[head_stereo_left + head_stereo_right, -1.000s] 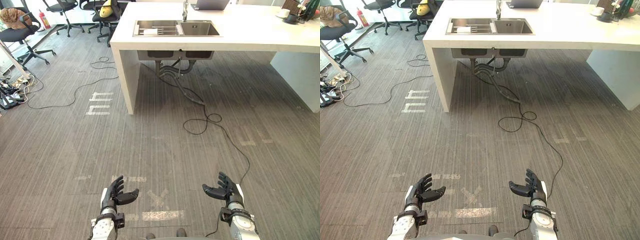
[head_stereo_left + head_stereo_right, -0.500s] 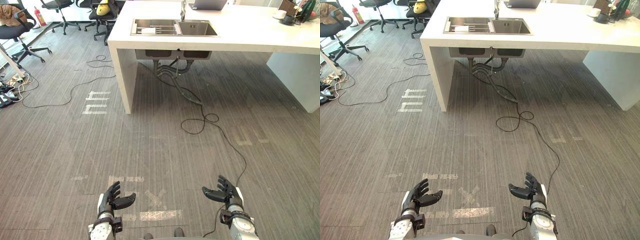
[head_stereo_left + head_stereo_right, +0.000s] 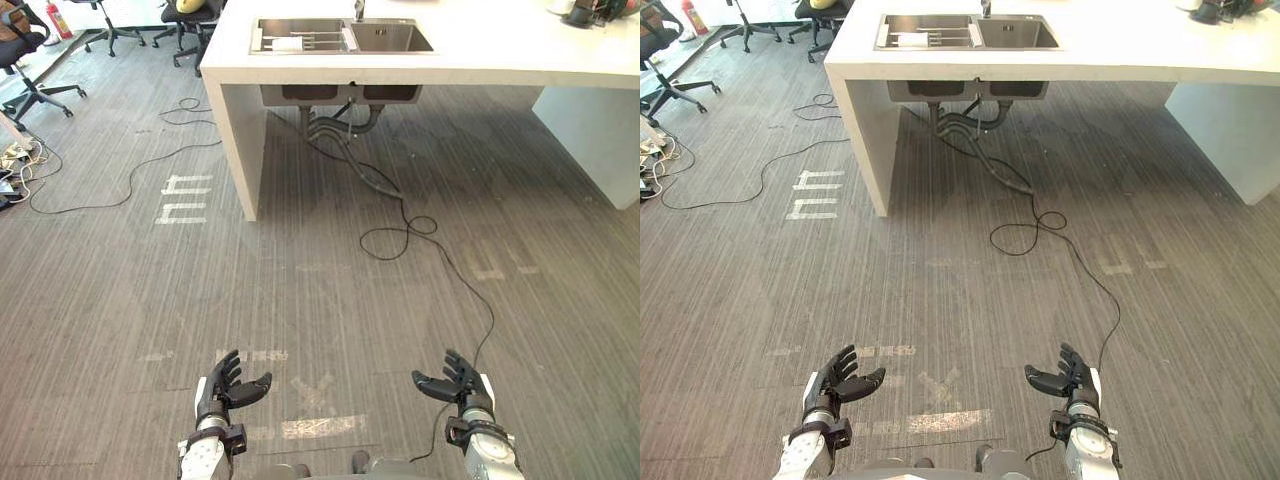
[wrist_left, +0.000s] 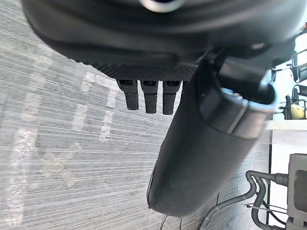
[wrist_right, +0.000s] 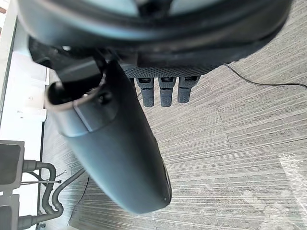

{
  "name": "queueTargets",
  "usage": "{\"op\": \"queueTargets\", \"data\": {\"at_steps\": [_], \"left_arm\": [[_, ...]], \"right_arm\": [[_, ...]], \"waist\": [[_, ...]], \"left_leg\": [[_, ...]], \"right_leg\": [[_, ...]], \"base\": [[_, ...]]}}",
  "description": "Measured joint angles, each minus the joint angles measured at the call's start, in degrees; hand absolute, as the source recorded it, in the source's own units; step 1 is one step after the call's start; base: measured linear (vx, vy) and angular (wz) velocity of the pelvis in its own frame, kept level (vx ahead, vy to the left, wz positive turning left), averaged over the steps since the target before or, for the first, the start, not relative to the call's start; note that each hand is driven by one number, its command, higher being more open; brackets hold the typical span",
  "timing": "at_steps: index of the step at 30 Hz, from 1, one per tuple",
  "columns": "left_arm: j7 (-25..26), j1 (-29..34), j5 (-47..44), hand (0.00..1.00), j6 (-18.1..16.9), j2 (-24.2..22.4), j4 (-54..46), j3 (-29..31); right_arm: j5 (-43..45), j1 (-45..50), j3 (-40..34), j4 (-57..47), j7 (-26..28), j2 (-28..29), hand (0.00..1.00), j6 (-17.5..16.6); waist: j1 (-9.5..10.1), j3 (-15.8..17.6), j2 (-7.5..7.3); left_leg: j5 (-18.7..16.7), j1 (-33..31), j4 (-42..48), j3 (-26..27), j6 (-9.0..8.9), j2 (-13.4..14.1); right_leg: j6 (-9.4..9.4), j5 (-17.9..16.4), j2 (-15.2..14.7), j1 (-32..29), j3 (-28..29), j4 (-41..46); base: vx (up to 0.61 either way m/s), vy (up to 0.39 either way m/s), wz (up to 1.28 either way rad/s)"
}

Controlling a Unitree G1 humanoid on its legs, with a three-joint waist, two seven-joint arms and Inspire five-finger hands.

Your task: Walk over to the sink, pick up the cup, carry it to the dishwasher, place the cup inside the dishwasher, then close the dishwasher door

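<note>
Left hand point(image 3: 218, 394) and right hand point(image 3: 462, 388) hover empty over the floor point(image 3: 300, 300), fingers spread, well short of the sink point(image 3: 392, 38).

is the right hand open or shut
Open: the right hand hangs over the floor with its fingers straight, holding nothing.

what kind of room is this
Probably an office or lab space fitted with a test kitchen: a white counter with a double steel sink stands near wheeled office chairs, and tape marks are stuck on the grey floor.
</note>
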Motion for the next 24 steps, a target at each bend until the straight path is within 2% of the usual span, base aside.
{"op": "queueTargets", "data": {"at_steps": [1, 3, 5, 6, 7, 8, 9, 10, 11, 12, 13, 14, 15, 17, 19, 21, 22, 23, 24], "left_arm": [[0.0, 0.0, 0.0, 0.9, 0.0, 0.0, 0.0, -0.1], [0.1, 0.3, 0.0, 0.9, 0.1, -0.2, 0.0, -0.2], [0.1, -0.8, 0.0, 0.9, 0.1, -0.3, 0.0, -0.2], [0.2, -2.0, -0.1, 0.9, 0.0, -0.6, 0.1, -0.1], [0.2, -2.3, -0.2, 0.9, -0.1, -0.5, 0.2, -0.2], [0.2, -2.2, -0.5, 0.9, -0.2, 0.1, 0.5, -0.6], [0.2, -2.2, -0.6, 0.9, 0.0, -0.4, 1.8, -0.7], [0.2, -2.1, -0.6, 0.9, 0.0, -0.6, 2.0, -0.7], [0.2, -2.3, -0.6, 0.9, 0.0, -0.7, 2.3, -0.7], [0.1, -3.1, -0.6, 0.9, 0.0, -0.9, 3.3, -0.8], [0.0, -3.5, -0.6, 0.9, 0.0, -1.3, 3.5, -1.0], [-0.2, -3.2, -0.6, 0.9, 0.0, -1.9, 3.2, -1.2], [-0.5, -2.7, -0.6, 0.9, -0.1, -2.4, 3.0, -1.2], [-1.0, -2.6, -0.6, 0.9, -0.1, -3.0, 2.9, -1.2], [-1.1, -2.6, -0.9, 0.9, -0.1, -3.1, 2.5, -1.7], [-1.1, -2.9, -1.0, 0.9, -0.1, -3.0, 2.2, -2.1], [-1.1, -3.0, -1.0, 0.9, -0.1, -3.3, 2.2, -2.2], [-1.1, -3.0, -1.0, 0.9, -0.1, -3.6, 2.0, -2.3], [-1.1, -2.9, -1.0, 0.9, -0.1, -3.7, 1.9, -2.3]], "right_arm": [[0.0, 0.5, 0.0, -0.1, 0.0, 0.0, 0.9, 0.1], [0.0, 0.7, 0.0, -0.3, 0.0, -0.5, 0.9, 0.4], [0.0, -0.3, 0.0, -0.8, 0.1, -1.6, 0.9, 0.3], [0.0, -1.2, 0.0, -0.8, 0.1, -2.7, 0.9, 0.4], [0.0, -1.6, 0.0, -0.9, 0.1, -3.2, 0.9, 0.4], [-0.1, -1.2, 0.0, -1.2, 0.0, -3.6, 0.9, 0.1], [0.0, -1.2, -0.1, -0.9, 0.0, -4.7, 0.9, 0.3], [0.0, -1.6, -0.1, -1.1, 0.0, -4.7, 0.9, 0.3], [0.0, -2.1, -0.1, -1.3, 0.1, -4.6, 0.9, 0.2], [0.0, -2.2, -0.1, -1.3, 0.2, -4.6, 0.9, 0.2], [0.0, -2.1, 0.0, -1.3, 0.2, -4.5, 0.9, 0.2], [0.1, -1.2, 0.1, -1.7, 0.2, -4.0, 0.9, 0.2], [0.2, -0.6, 0.1, -2.3, 0.1, -3.5, 0.9, 0.1], [0.2, -0.4, 0.0, -2.5, 0.0, -3.3, 0.9, -0.9], [0.5, -0.9, -0.2, -2.6, -0.2, -3.3, 0.9, -1.1], [1.4, -1.0, -1.3, -2.5, -0.2, -2.6, 0.9, -1.0], [1.6, -1.0, -2.4, -2.4, -0.2, -2.1, 0.9, -1.0], [1.8, -0.9, -3.6, -2.2, -0.3, -1.9, 0.9, -1.0], [1.8, -0.7, -3.8, -2.1, -0.5, -2.0, 0.9, -1.0]], "waist": [[-0.77, 0.3, -0.42], [-0.99, 0.3, -0.39], [-1.16, 1.1, 0.64], [-1.18, 2.0, 2.22], [-1.18, 2.2, 2.6], [-1.32, 2.0, 2.16], [-1.53, 1.6, 3.68], [-1.59, 1.2, 4.17], [-1.69, 1.1, 4.62], [-1.83, 1.2, 4.7], [-2.08, 1.3, 4.6], [-2.09, 1.6, 4.32], [-1.74, 2.2, 4.05], [-1.05, 2.8, 3.52], [-0.68, 2.8, 3.66], [-0.12, 3.7, 3.44], [0.22, 4.0, 3.27], [0.2, 4.2, 3.8], [0.2, 4.2, 4.4]], "left_leg": [[-0.9, 1.1, 0.2, -1.2, 0.33, -0.7], [-2.3, 2.8, 0.2, -1.8, 0.31, -1.0], [-2.9, 4.8, -0.6, -2.9, -0.17, 0.2], [-3.4, 5.9, -1.4, -3.9, -0.98, 2.1], [-3.5, 6.4, -1.7, -4.2, -1.92, 2.6], [-4.3, 8.1, -2.1, -4.7, -3.45, 2.4], [-5.4, 9.8, -2.0, -5.3, -4.79, 3.9], [-5.1, 9.7, -1.4, -5.5, -5.18, 4.4], [-4.2, 8.7, 1.6, -5.7, -6.44, 5.1], [-2.8, 6.3, 7.3, -6.0, -6.92, 5.5], [0.0, 3.2, 15.6, -6.4, -6.95, 6.0], [1.1, -0.7, 27.6, -6.7, -7.16, 7.4], [0.5, -3.2, 36.6, -4.9, -6.12, 9.2], [-0.4, -7.7, 43.1, -2.9, -4.75, 11.3], [-0.7, -13.0, 41.4, -2.5, -5.14, 11.4], [-1.4, -16.0, 32.5, -2.5, -5.37, 9.7], [-0.6, -16.6, 22.0, -2.5, -6.11, 7.6], [2.8, -16.8, 11.2, -3.0, -6.37, 6.0], [6.0, -16.6, 5.3, -3.7, -6.77, 5.4]], "right_leg": [[0.36, -1.4, -1.1, -1.7, -1.5, 5.1], [-0.56, -4.2, -2.4, -3.2, -3.0, 6.2], [-1.9, -5.0, -2.1, -6.5, -5.4, 3.1], [-2.43, -4.1, -0.8, -8.9, -6.9, -0.8], [-2.6, -1.7, -0.1, -9.3, -7.6, -4.9], [-4.4, 9.4, -0.3, -9.0, -7.6, -11.3], [-8.1, 10.6, 0.3, -8.6, -8.8, -9.0], [-8.67, 9.5, 0.6, -8.2, -9.3, -9.1], [-9.63, 8.3, 1.5, -7.5, -9.4, -9.5], [-10.06, 8.0, 2.0, -5.5, -9.9, -11.2], [-10.11, 8.0, 2.4, -2.2, -10.5, -14.1], [-10.37, 8.1, 2.9, 3.2, -10.8, -18.2], [-10.57, 8.1, 3.7, 8.6, -10.5, -21.4], [-11.22, 8.0, 4.1, 14.2, -9.3, -25.0], [-11.24, 8.0, 4.0, 17.0, -8.3, -27.6], [-11.46, 7.8, 2.9, 19.6, -7.4, -29.2], [-11.27, 7.5, 1.9, 20.8, -6.9, -30.2], [-10.25, 6.7, 1.2, 21.8, -6.7, -30.7], [-9.11, 5.9, 1.2, 22.2, -6.6, -30.6]], "base": [[0.28, 0.002, 0.42], [0.27, -0.006, 0.28], [0.37, -0.044, 0.22], [0.39, -0.07, 0.26], [0.53, -0.11, 0.29], [0.6, -0.138, 0.25], [0.62, -0.16, 0.19], [0.51, -0.158, 0.0], [0.38, -0.136, 0.0], [0.46, -0.17, 0.13], [0.43, -0.168, 0.31], [0.51, -0.178, 0.21], [0.41, -0.128, 0.04], [0.35, -0.062, -0.24], [0.29, 0.025, -0.24], [0.23, 0.1, -0.15], [0.25, 0.161, -0.11], [0.26, 0.182, -0.07], [0.39, 0.326, -0.2]]}}
